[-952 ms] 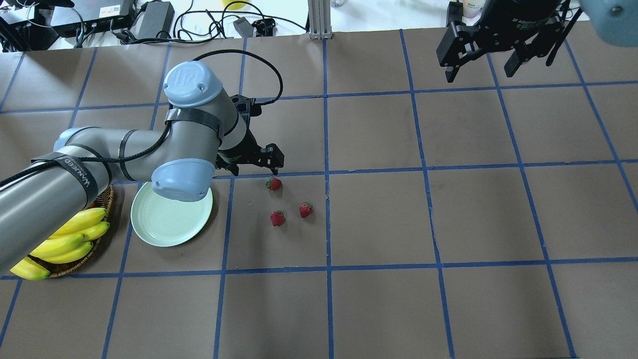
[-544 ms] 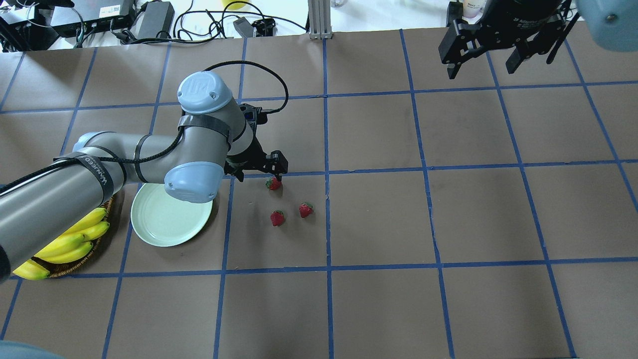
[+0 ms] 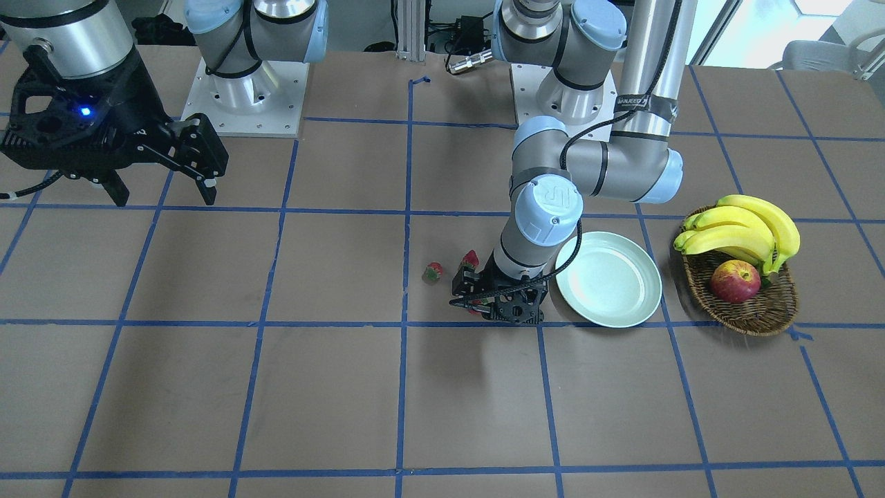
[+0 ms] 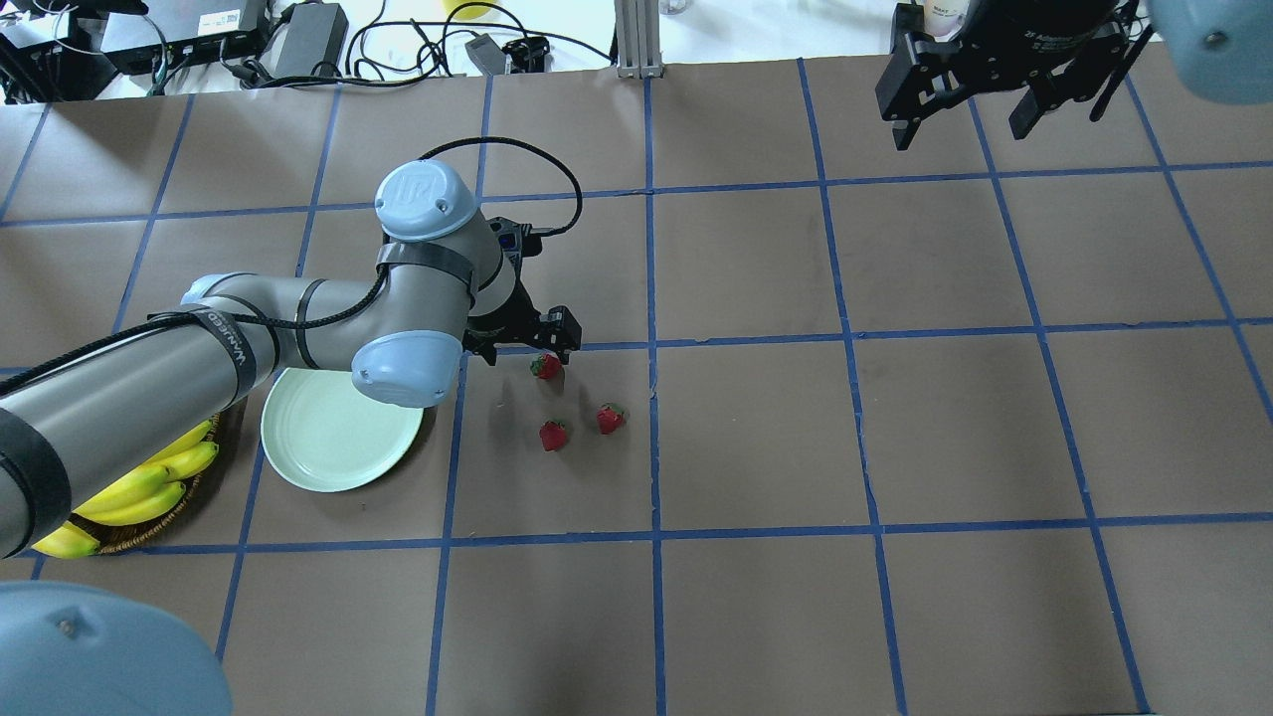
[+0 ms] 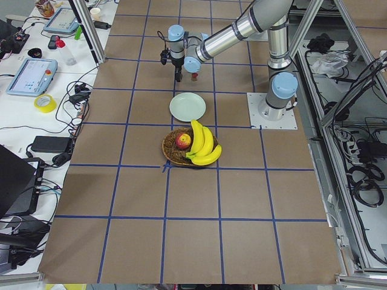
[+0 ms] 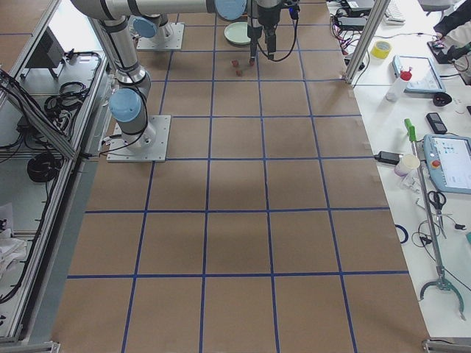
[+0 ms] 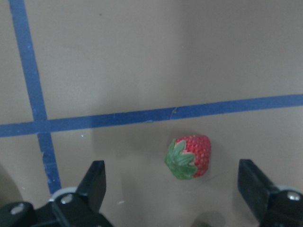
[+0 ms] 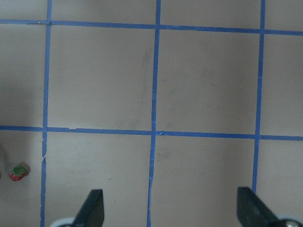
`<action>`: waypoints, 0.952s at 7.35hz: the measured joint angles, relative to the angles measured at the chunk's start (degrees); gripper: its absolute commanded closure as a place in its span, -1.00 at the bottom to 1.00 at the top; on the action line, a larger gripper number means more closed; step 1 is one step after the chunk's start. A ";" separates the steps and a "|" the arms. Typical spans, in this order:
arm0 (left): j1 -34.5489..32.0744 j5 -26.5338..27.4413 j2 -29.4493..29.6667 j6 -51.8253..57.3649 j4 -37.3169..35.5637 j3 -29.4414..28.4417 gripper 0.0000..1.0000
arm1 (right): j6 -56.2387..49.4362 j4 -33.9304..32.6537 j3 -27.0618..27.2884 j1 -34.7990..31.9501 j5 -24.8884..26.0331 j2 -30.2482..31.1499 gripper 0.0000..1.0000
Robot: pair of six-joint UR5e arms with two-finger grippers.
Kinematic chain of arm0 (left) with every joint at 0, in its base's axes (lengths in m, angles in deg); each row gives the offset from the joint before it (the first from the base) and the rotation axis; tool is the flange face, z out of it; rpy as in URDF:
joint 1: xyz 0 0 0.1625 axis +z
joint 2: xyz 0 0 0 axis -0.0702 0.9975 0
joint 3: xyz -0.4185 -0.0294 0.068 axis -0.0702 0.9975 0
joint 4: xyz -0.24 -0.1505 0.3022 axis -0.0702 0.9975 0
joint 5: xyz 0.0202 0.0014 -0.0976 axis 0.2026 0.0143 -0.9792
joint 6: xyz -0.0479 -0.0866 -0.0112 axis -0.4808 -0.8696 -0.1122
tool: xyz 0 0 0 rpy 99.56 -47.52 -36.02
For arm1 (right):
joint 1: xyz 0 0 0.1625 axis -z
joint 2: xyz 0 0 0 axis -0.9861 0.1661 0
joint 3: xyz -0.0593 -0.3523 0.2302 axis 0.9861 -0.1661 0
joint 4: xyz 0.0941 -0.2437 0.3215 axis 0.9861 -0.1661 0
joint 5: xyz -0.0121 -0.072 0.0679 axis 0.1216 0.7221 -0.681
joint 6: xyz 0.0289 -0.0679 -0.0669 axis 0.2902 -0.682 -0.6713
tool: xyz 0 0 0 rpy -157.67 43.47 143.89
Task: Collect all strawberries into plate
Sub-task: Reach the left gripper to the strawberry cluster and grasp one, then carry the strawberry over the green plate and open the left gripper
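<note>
Right now one strawberry lies on the bench just by a blue tape line, between your left jaws, which stand wide open either side of it without touching it. The second strawberry and third strawberry lie close together near it, all three outside the plate. That plate sits just beside a wicker basket holding bananas and an apple. Your right jaws hang open too, well apart from everything
</note>
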 measured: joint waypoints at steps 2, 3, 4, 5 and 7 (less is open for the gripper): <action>-0.11 -1.09 0.80 0.06 -0.64 0.00 0.43 | 0.09 0.15 -0.06 0.00 0.01 0.12 -1.00; -0.11 -1.28 0.98 0.08 -0.66 0.00 0.99 | -0.01 0.24 -0.06 -0.01 -0.01 0.24 -1.00; -0.10 -1.32 1.10 0.09 -0.67 0.00 1.00 | -0.09 0.26 -0.05 -0.04 -0.05 0.27 -1.00; -0.08 -1.31 1.14 0.05 -0.64 -0.04 1.00 | -0.21 0.24 -0.04 -0.06 -0.09 0.27 -1.00; 0.11 -0.83 0.38 0.49 -0.52 -0.59 1.00 | -0.45 0.18 -0.05 0.04 -0.12 0.41 -1.00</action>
